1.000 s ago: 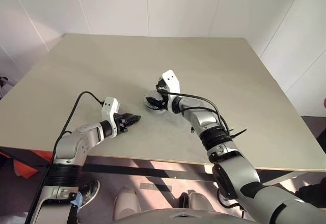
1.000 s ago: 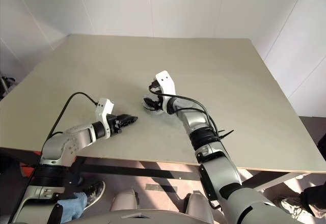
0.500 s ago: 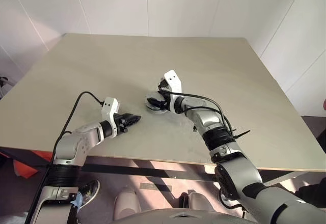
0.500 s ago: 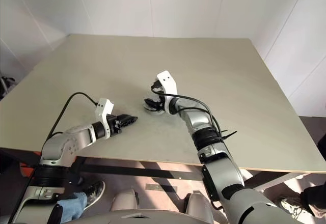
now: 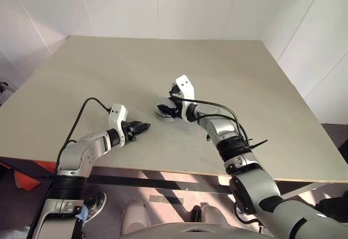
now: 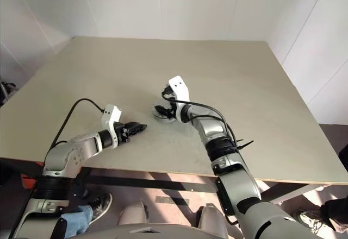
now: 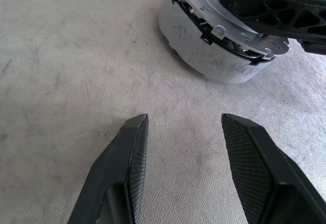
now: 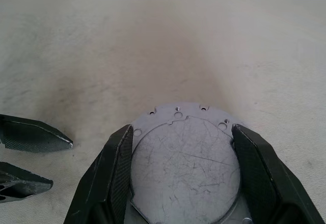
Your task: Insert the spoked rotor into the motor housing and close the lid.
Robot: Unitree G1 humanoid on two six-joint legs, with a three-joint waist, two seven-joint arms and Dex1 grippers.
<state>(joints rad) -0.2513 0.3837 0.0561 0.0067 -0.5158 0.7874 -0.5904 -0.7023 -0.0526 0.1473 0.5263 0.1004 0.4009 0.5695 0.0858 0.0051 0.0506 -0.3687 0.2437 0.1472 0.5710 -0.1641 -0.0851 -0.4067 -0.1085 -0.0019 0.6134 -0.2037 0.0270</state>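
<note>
The motor housing (image 7: pixel 219 61) is a pale grey round puck standing on the table near its middle. A flat scratched grey lid (image 8: pixel 186 168) lies on top of it, a little askew. My right gripper (image 8: pixel 183 128) reaches over the housing with one black finger on each side of the lid's rim, shut on it. My left gripper (image 7: pixel 184 117) rests low over the table a short way to the left of the housing (image 5: pixel 165 112), open and empty, pointing at it. The spoked rotor is hidden.
The beige table (image 5: pixel 163 60) stretches far behind and to both sides of the housing. Its front edge (image 5: pixel 163 169) runs just below both arms. A black cable (image 5: pixel 81 114) loops from the left wrist. White walls stand behind the table.
The right forearm and elbow have shifted slightly while the gripper stays on the lid. The left arm and the housing have not moved.
</note>
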